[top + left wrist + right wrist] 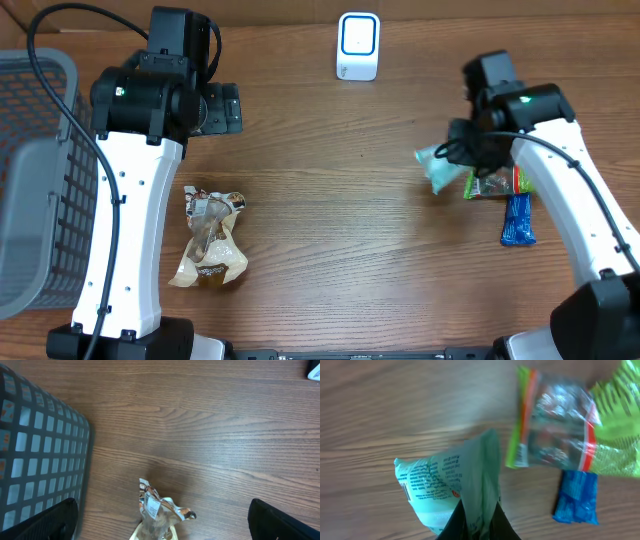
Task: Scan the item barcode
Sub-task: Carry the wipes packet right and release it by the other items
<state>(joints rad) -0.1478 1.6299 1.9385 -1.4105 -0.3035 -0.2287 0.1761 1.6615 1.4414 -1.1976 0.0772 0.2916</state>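
At the right jaws: pinched shut on a folded edge of the mint pouch [445, 485], dark fingertips [507, 532] meeting at the bottom of the wrist view with the film caught between them. Printed side of the pouch turned toward the wrist camera, small text and a red mark readable as shapes only; no telling where the barcode sits. From overhead, pouch [438, 168] at the right of the counter [330, 200], poking out leftward from under the right arm; lifted clear of the counter. Just right of it, a green pack [560, 430] with a clear window and red trim, lying flat. Just below that pack, touching or nearly so, a blue wrapper [577, 497]. Well apart from all three, at the far edge near the middle, a white scanner [358, 45] with a blue-ringed face.

At the left jaws: spread fully wide, gripping nothing, fingers [45, 520] showing only as dark wedges in the two lower corners of the wrist view. Hanging above the wood at the upper left. Between the fingers and low in that view, a crumpled tan bag [157, 515], apart from both. To the left, a grey mesh basket [35, 445] at the counter's left edge.
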